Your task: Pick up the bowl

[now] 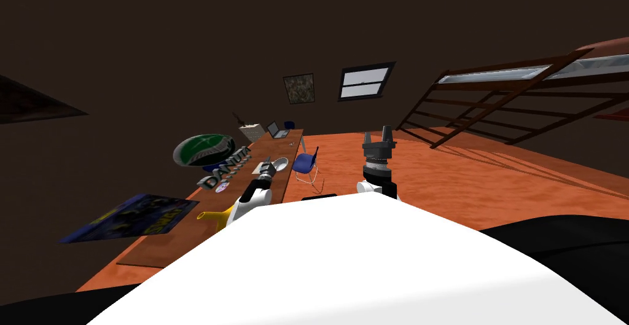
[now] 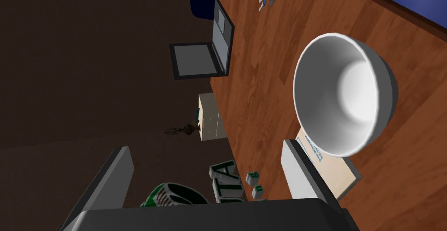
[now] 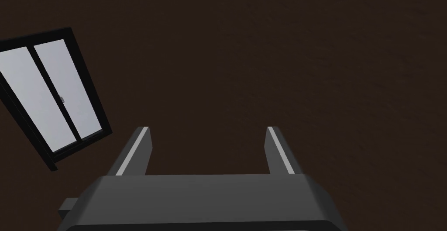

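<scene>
Risk of a missed grasp is judged high: the white bowl point(image 2: 345, 93) is seen just outside one finger of the spread left claw point(image 2: 206, 147), not between the two, so it could be knocked along the wooden counter point(image 2: 257, 88). A laptop point(image 2: 209, 49) is set farther ahead. The right claw point(image 3: 208, 130), also spread, is held clear of the counter, over an orange floor point(image 1: 491, 174).
</scene>
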Robot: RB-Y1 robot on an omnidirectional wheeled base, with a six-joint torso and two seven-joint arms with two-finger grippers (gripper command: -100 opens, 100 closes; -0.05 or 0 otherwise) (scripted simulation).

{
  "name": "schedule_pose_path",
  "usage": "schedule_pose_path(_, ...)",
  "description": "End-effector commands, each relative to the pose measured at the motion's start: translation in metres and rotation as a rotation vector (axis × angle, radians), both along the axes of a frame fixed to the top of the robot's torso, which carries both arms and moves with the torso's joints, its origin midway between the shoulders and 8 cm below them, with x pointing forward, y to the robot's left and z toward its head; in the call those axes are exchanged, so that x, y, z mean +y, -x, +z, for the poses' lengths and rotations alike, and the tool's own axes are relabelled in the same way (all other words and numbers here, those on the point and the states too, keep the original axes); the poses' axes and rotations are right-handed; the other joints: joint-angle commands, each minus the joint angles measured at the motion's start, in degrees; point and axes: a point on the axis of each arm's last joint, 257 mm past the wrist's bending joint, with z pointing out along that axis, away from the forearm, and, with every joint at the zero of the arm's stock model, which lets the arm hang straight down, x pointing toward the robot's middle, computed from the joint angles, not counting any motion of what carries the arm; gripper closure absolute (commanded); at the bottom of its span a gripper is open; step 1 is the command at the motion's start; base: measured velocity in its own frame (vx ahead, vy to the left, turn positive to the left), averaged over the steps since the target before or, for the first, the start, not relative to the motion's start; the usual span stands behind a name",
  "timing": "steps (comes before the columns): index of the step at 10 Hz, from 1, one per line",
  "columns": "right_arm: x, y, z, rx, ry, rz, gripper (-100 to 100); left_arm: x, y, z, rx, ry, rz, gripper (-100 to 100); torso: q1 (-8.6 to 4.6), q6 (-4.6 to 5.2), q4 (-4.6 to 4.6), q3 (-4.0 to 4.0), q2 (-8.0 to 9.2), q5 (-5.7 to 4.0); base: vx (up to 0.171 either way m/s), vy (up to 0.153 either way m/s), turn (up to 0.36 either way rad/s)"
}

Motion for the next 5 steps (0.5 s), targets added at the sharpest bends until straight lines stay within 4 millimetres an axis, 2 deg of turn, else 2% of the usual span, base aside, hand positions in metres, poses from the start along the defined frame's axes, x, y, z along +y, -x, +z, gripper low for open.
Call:
schedule_pose_path(1, 0.0, 0.0, 0.0, 0.0, 0.0, 0.0, 0, 0.002, 0.005, -0.011, 0.038, 0.013, 0.009, -100, 0.0, 0.0, 0.0, 0.0, 0.0, 0.0, 0.014, 0.015, -0.072)
schedule_pose_path(2, 0.0, 0.0, 0.0, 0.0, 0.0, 0.0, 0, 0.008, 0.009, -0.025, 0.084, 0.034, 0.025, -100, 0.0, -0.03, 0.0, 0.0, 0.0, 0.0, 0.019, 0.016, -0.106)
schedule_pose_path(3, 0.0, 0.0, 0.0, 0.0, 0.0, 0.0, 0, 0.008, 0.009, -0.028, 0.092, 0.035, 0.026, -100, 0.01, -0.01, 0.0, 0.0, -0.01, 0.0, 0.018, 0.016, -0.069)
schedule_pose_path(5, 0.0, 0.0, 0.0, 0.0, 0.0, 0.0, 0, 0.018, 0.019, -0.053, 0.174, 0.077, 0.058, -100, 0.01, -0.02, 0.0, -0.01, -0.02, 0.0, 0.029, 0.022, -0.143)
